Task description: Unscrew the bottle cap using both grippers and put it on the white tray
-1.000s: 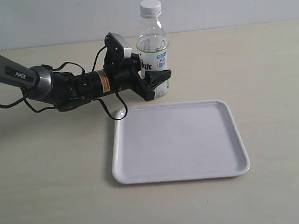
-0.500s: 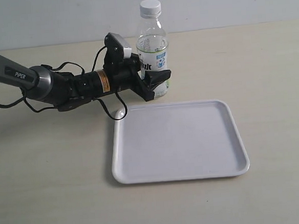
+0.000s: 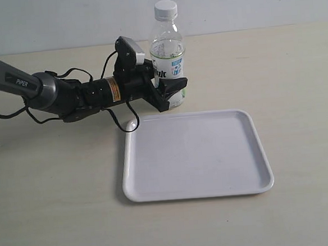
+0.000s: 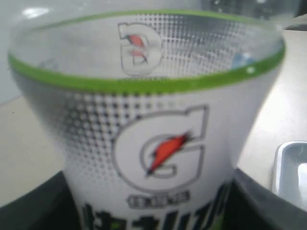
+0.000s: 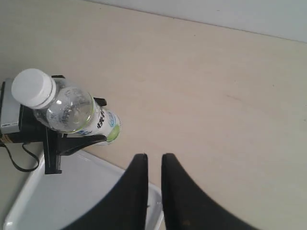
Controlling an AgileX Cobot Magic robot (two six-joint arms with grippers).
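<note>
White tray [image 3: 195,154] lies flat on desk [image 3: 295,69], nearest. Past its far rim, toward 11 o'clock, left claw [image 3: 173,88] reaches in from 9 o'clock and is clamped on the lower label of the bottle [image 3: 168,55]. Bottle upright on desk, just off the tray. Cap [image 3: 165,9] sits on the bottle's neck. Right claw [image 5: 153,191] hangs over a tray corner, fingers nearly touching, gripping nothing.

table [image 3: 57,209]: flat, pale beige, matte surface; fills the exterior view from 3 through 6 to 9 o'clock. a few faint marks show in the right wrist view. wall [image 3: 257,4]: plain, pale grey-blue; meets the table's far edge at 12 o'clock in a straight line.
</note>
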